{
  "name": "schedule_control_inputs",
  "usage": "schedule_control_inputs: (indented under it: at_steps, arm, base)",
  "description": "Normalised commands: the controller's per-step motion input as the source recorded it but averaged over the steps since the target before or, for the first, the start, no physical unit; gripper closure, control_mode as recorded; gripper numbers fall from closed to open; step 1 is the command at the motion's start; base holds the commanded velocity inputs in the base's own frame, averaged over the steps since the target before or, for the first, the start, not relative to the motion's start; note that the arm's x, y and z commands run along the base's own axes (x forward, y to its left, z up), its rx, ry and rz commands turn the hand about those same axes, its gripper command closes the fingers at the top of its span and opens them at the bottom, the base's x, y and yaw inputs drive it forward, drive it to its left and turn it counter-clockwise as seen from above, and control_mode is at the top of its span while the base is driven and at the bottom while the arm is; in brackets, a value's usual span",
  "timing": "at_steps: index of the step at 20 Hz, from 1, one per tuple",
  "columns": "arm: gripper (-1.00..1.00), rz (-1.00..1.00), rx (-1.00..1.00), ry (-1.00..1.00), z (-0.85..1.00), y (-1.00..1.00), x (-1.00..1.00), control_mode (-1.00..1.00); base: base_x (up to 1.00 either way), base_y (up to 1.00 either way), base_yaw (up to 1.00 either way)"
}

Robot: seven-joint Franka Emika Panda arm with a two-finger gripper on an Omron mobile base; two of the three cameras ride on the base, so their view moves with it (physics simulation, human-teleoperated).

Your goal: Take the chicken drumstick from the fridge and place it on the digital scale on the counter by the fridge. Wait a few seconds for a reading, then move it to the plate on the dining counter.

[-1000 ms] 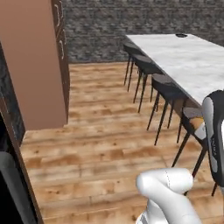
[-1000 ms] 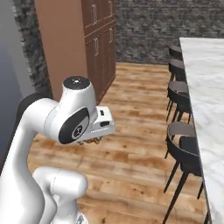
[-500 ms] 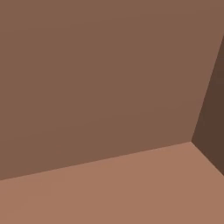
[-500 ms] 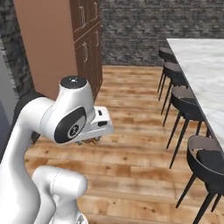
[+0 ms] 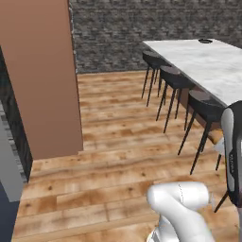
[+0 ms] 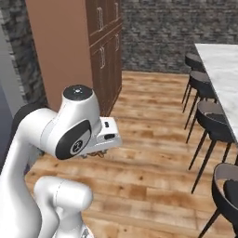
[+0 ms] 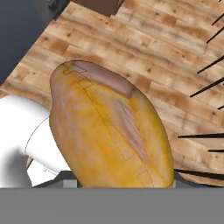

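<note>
Drumstick: the chicken drumstick (image 7: 109, 131) sits clamped in my gripper (image 7: 120, 183) (over wooden floor). Fridge and weighing look done; the plate (image 5: 205, 41) on the far-right dining counter (image 5: 208, 61) awaits.

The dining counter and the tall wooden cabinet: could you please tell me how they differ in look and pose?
The dining counter is white, grey-veined marble; the cabinet is plain brown wood. The dining counter lies as a long, low horizontal slab; the cabinet stands tall and upright. Dark stools line the dining counter's edge; the cabinet has thin metal door handles instead. Both stand on the wooden floor.
</note>
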Motion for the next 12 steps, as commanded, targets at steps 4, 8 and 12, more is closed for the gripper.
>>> schedule_control_inputs:
  at_steps: [4,8,12]
  arm:
    - [1.00,0.00,0.00,0.00,0.00,0.00,0.00,1.00]
    - [1.00,0.00,0.00,0.00,0.00,0.00,0.00,1.00]
    - [1.00,0.00,0.00,0.00,0.00,0.00,0.00,1.00]
  base:
    - [1.00,-0.70,0.51]
    - [1.00,-1.00,0.25]
    - [1.00,-0.64,0.01]
